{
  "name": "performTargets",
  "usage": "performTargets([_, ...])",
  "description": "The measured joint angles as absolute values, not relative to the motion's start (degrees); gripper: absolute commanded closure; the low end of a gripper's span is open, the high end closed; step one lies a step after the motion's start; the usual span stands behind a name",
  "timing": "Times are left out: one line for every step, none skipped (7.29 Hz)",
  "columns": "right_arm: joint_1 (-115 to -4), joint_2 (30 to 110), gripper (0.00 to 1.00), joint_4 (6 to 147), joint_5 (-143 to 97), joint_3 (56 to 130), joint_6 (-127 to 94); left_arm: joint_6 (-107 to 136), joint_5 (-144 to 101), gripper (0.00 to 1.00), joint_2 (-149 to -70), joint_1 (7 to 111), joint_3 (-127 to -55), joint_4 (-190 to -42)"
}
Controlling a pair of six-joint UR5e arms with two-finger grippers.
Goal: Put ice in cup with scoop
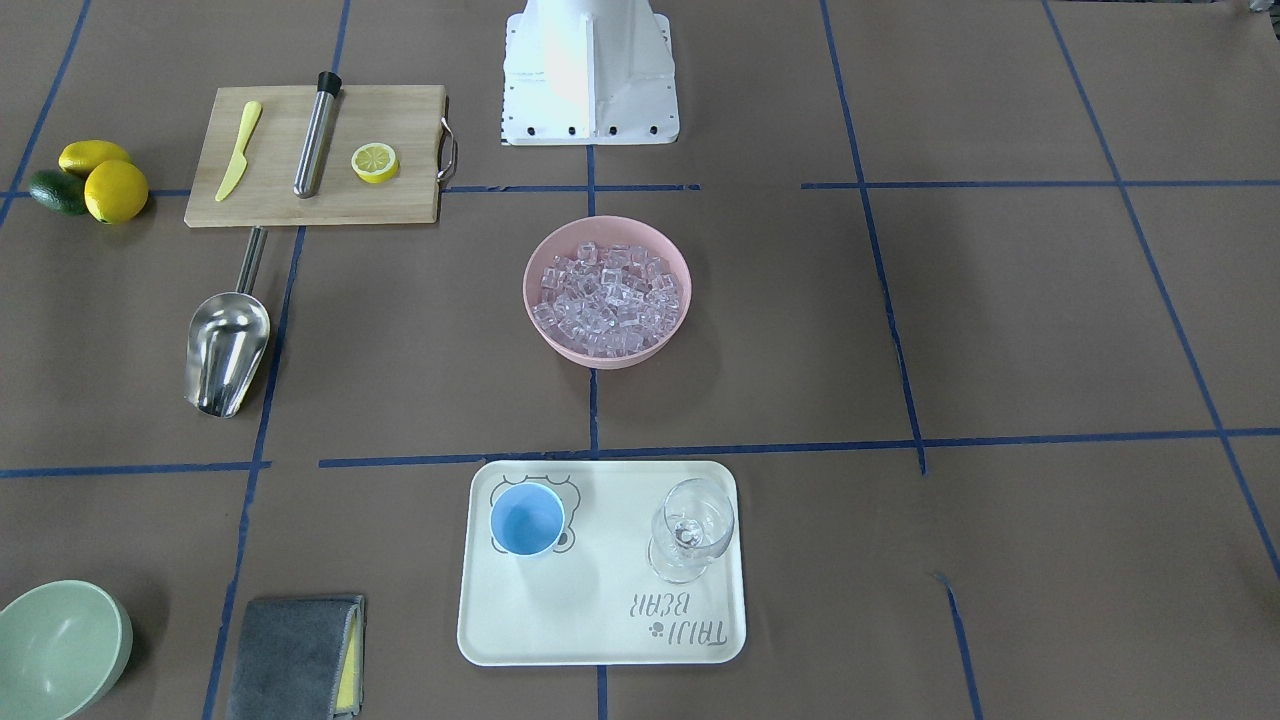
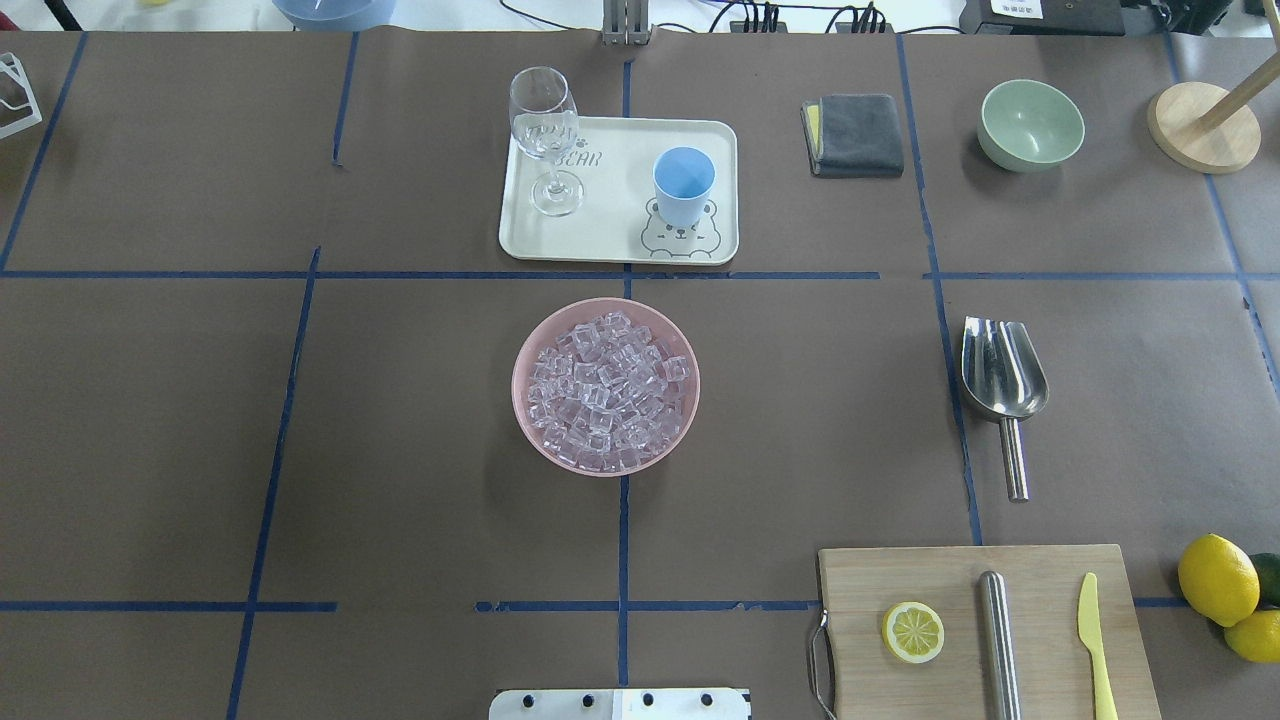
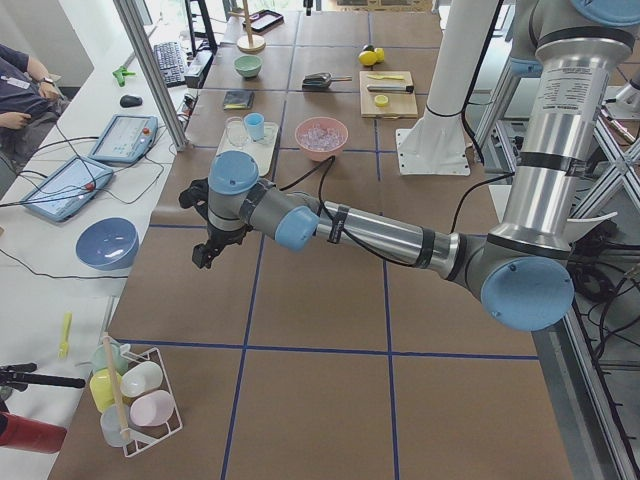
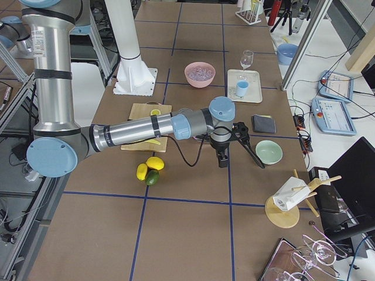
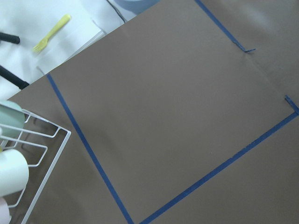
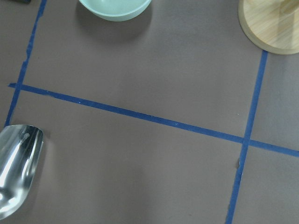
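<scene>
Steel scoop (image 2: 1003, 378), shiny, lies flat near the right gripper (image 4: 222, 157), at its wrist view's lower-left edge; both grippers are spread wide open. Clear ice cubes (image 2: 605, 390) fill the pink round bowl (image 2: 517, 385) mid-table. Light-blue plastic cup (image 2: 684, 185) stands beyond on a cream tray (image 2: 610, 200).

Left arm (image 3: 380, 235): stretched high over brown tabletop (image 3: 320, 330)
Pincer (image 3: 206, 258): pointing down, wide open
Ice (image 3: 322, 133): heaped in pink bowl (image 3: 322, 151)
Cup (image 3: 255, 126): on tray (image 3: 260, 146), near bowl
Scoop (image 3: 321, 78): far end, near cutting board (image 3: 388, 97)
</scene>
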State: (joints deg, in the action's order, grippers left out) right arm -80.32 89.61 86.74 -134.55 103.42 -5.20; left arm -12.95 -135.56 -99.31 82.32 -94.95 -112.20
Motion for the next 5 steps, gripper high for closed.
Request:
performTargets([-78.99, 89.47, 0.0, 85.27, -134.61, 103.39, -6.02, -12.17, -135.3, 0.0, -99.56, 76.78, -95.3, -116.54])
performTargets([-77.54, 89.42, 0.0, 83.02, -134.64, 103.37, -8.46, -11.46, -135.01, 0.0, -100.64, 71.45, -95.45, -118.96])
performTargets([-76.36, 89.48, 0.0, 80.59, -134.64, 103.4, -11.55, -11.13, -134.78, 0.0, -102.36, 66.43, -95.33, -121.66])
performTargets([-75.76, 89.7, 0.0, 78.3, -134.65, 103.42, -13.74, -10.96, -133.74, 0.0, -104.24, 61.36, -95.06, -124.7])
performTargets([-75.5, 89.93, 0.0, 76.98, -134.65, 103.44, -14.69, -10.87, -130.98, 0.0, -106.27, 55.16, -94.43, -126.44])
